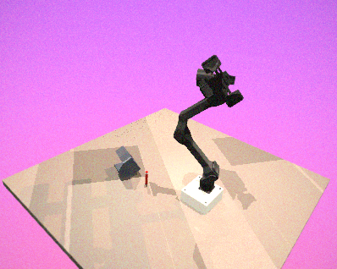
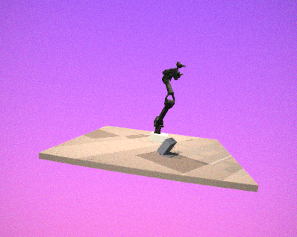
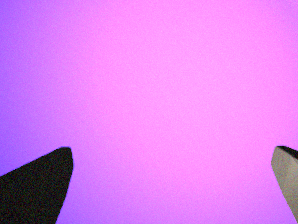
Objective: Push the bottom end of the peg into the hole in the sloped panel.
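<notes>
The claw hangs high in the air at the end of the raised arm, spread wide and grasping nothing. In the wrist view its 2 fingers sit at the far left and far right edges of the frame, with only purple background between them. From the exterior view the claw points sideways to the right over the desk, well above everything on it.

The arm bends in 2 long links down to a white base that sits on the tan desk. Its shadow falls across the desk surface beside the base.

The peg, thin and red, stands upright on the desk, left of the base in the top view and well apart from the claw. Just beside it, further left and slightly behind, is the sloped panel, a grey block tilted on the desk; the peg does not touch it. The hole in the panel face is too small to make out. In the exterior view the sloped panel sits in front of the base, and the peg cannot be picked out there.
</notes>
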Controlling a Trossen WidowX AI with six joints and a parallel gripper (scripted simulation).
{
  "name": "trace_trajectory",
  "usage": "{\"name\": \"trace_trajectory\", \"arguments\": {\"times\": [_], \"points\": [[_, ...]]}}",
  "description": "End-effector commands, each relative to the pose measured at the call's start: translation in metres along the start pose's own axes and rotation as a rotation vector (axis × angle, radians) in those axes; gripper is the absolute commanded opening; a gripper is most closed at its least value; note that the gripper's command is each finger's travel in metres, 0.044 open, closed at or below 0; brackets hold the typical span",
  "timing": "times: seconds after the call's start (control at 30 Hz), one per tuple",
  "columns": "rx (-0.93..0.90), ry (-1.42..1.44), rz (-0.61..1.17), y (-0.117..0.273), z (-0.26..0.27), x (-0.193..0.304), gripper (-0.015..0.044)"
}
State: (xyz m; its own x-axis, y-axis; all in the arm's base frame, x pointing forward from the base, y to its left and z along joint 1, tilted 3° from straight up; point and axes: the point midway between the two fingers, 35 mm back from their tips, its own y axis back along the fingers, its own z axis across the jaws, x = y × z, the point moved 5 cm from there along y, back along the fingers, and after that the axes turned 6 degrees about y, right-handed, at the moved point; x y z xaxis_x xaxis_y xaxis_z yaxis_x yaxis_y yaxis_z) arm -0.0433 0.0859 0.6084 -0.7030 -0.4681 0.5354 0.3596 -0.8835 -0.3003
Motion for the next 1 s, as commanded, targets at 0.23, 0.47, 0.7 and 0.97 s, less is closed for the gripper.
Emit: {"name": "trace_trajectory", "arguments": {"times": [0.23, 0.47, 0.7, 0.97], "points": [[0.038, 0.139, 0.197, 0.008, -0.026, 0.043, 0.044], [0.053, 0.209, 0.319, 0.019, -0.038, 0.067, 0.044], [0.069, 0.188, 0.423, 0.029, -0.042, 0.083, 0.044], [0.074, 0.222, 0.557, 0.047, -0.05, 0.102, 0.044]]}}
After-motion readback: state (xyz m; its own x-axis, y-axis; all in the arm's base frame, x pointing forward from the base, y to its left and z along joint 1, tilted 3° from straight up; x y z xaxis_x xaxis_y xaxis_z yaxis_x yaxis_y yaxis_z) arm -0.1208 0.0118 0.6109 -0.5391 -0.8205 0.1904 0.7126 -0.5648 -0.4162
